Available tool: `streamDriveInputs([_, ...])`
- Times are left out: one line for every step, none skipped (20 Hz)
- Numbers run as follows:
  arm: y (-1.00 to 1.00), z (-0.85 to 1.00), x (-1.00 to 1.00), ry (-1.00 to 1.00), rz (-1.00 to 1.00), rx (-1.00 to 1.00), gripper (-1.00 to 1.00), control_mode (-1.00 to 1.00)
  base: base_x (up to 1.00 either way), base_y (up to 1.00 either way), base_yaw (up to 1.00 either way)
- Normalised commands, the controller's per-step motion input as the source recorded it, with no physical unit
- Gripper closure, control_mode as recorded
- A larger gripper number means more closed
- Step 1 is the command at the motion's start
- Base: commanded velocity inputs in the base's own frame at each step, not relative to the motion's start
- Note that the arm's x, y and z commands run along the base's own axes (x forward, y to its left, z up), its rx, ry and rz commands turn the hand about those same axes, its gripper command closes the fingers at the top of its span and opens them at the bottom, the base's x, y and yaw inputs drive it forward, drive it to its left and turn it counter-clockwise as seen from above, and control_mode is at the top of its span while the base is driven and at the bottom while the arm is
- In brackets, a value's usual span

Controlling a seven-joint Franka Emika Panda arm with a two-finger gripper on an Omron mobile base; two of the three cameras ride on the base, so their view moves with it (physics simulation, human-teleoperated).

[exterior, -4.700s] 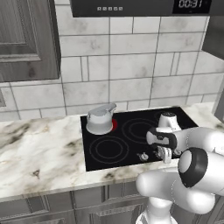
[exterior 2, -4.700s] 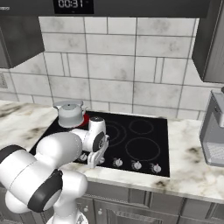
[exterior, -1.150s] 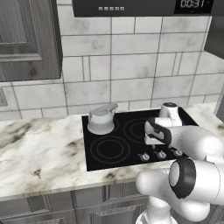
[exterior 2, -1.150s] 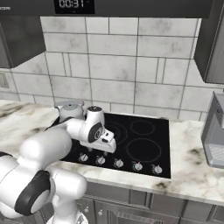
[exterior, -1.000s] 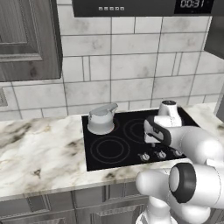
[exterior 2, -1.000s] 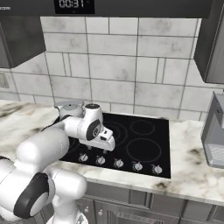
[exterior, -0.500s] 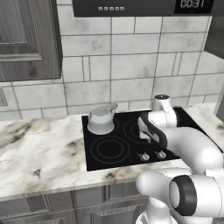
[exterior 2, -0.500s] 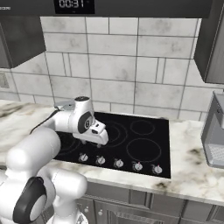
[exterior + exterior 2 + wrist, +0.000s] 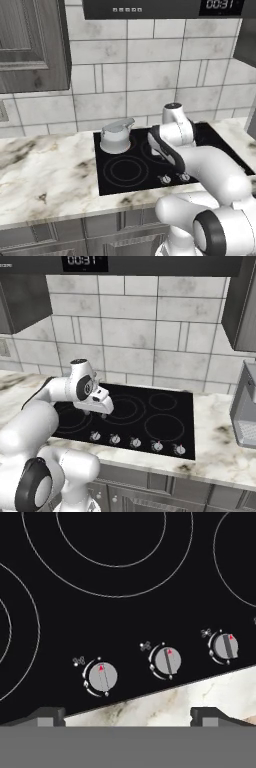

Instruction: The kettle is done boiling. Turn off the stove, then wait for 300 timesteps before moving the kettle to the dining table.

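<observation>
The kettle [image 9: 116, 136], squat and silver-grey, stands on the back-left burner of the stove [image 9: 127, 172], a black glass cooktop; no ring glows. My gripper [image 9: 96, 413] hangs open and empty just above the cooktop's middle-left, to the right of the kettle and a hand's width from it. In the hand view the gripper [image 9: 129, 717] looks down on the front edge, its fingertips [image 9: 47, 716] wide apart. Three silver knobs [image 9: 101, 677] sit there in a row, each with a red mark pointing toward the burners. The dining table is out of view.
Marble worktop [image 9: 45, 170] flanks the stove on both sides, with grey cabinet doors below. A grey appliance [image 9: 245, 411] stands on the counter at the right. A dark hood [image 9: 150, 7] with a clock hangs overhead, and a tiled wall runs behind.
The red glow under the kettle has gone out. Over the last second my hand has drifted further left over the cooktop toward the kettle, still open.
</observation>
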Motion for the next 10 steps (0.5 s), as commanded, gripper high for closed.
streamDriveInputs([0.29, 0.19, 0.0, 0.0, 0.0, -0.05, -1.0, -1.0, 0.0, 0.0, 0.0])
streamDriveInputs([0.27, 0.18, 0.0, 0.0, 0.0, -0.05, -1.0, -1.0, 0.0, 0.0, 0.0])
streamDriveInputs([0.28, 0.16, 0.0, 0.0, 0.0, -0.05, -1.0, -1.0, 0.0, 0.0, 0.0])
streamDriveInputs([0.28, 0.12, 0.0, 0.0, 0.0, -0.04, -1.0, -1.0, 0.0, 0.0, 0.0])
streamDriveInputs([0.29, 0.12, 0.0, 0.0, 0.0, -0.03, -1.0, -1.0, 0.0, 0.0, 0.0])
streamDriveInputs([0.33, 0.1, 0.0, 0.0, 0.0, -0.04, -1.0, -1.0, 0.0, 0.0, 0.0])
streamDriveInputs([0.29, 0.09, 0.0, 0.0, 0.0, -0.03, -1.0, -1.0, 0.0, 0.0, 0.0])
streamDriveInputs([0.29, 0.07, 0.0, 0.0, 0.0, -0.03, -1.0, -1.0, 0.0, 0.0, 0.0])
streamDriveInputs([0.27, 0.06, 0.0, 0.0, 0.0, -0.03, -1.0, -1.0, 0.0, 0.0, 0.0])
streamDriveInputs([0.27, 0.06, 0.0, 0.0, 0.0, -0.03, -1.0, -1.0, 0.0, 0.0, 0.0])
